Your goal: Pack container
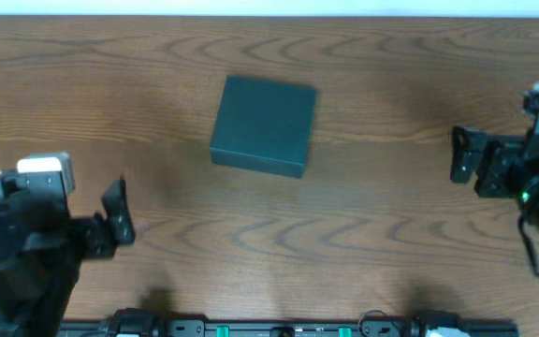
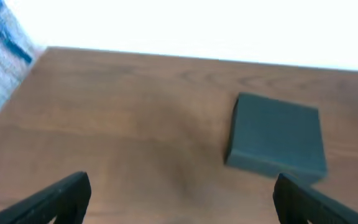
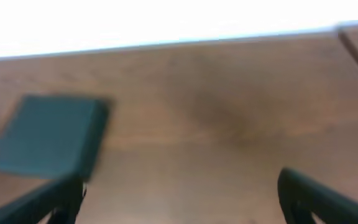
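Note:
The container [image 1: 262, 125] is a flat, roughly square dark teal-green box with its plain lid on. It lies on the wooden table a little behind the middle. It also shows at the right of the left wrist view [image 2: 276, 138] and at the left of the right wrist view [image 3: 45, 135]. My left gripper [image 1: 118, 213] is open and empty at the front left, well short of the box. My right gripper [image 1: 460, 154] is open and empty at the right edge, apart from the box. Both show wide-spread fingers in their wrist views [image 2: 180, 198] [image 3: 179, 196].
The wooden table [image 1: 382, 225] has its far edge along the top of the overhead view. A black rail with green marks [image 1: 279, 328] runs along the front edge.

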Available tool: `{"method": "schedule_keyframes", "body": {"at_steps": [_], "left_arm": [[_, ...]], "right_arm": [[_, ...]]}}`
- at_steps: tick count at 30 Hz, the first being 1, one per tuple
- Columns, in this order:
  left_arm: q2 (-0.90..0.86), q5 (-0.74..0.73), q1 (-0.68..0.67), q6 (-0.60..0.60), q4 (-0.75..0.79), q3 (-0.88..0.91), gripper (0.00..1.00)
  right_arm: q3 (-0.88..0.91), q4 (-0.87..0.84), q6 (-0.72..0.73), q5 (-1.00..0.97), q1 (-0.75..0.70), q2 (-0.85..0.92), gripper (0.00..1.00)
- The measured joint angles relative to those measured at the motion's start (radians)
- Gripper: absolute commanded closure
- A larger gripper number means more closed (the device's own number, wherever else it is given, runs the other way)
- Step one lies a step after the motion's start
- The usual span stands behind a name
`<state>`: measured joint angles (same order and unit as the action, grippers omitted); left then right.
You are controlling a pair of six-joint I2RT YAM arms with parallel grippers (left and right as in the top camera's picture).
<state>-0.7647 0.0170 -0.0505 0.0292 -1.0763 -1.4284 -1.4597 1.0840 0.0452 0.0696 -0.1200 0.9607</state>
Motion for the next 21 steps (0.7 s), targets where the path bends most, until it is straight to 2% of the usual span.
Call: {"method": "schedule_keyframes", "body": {"at_steps": [2,5,8,10,13,15,17,21], "left_arm": [[-0.042,0.013,0.003,0.032,0.096,0.085,0.05],[-0.192,-0.017,0.069,0.050,0.207,0.108,0.05],[-0.426,-0.164,0.246,0.050,0.352,0.097,0.05],[-0.633,-0.343,0.372,0.080,0.430,0.050,0.04],[-0.951,-0.549,0.436,0.125,0.388,-0.109,0.04],[-1.177,-0.647,0.367,0.130,0.243,-0.285,0.04],[-1.258,-0.687,0.259,0.118,0.160,-0.373,0.05],[-1.223,-0.721,0.075,0.039,-0.049,-0.457,0.05]], "right_arm": [[0.146,-0.103,-0.001,0.034,-0.101,-0.034,0.01],[0.213,-0.227,-0.001,0.170,-0.277,0.078,0.01],[0.174,-0.358,0.014,0.369,-0.456,0.385,0.01],[0.108,-0.377,0.024,0.478,-0.491,0.592,0.01],[-0.079,-0.313,0.039,0.584,-0.382,0.901,0.01],[-0.273,-0.222,0.042,0.575,-0.180,1.071,0.01],[-0.442,-0.128,0.042,0.553,0.024,1.157,0.01],[-0.608,0.056,0.020,0.541,0.233,1.161,0.01]]}}
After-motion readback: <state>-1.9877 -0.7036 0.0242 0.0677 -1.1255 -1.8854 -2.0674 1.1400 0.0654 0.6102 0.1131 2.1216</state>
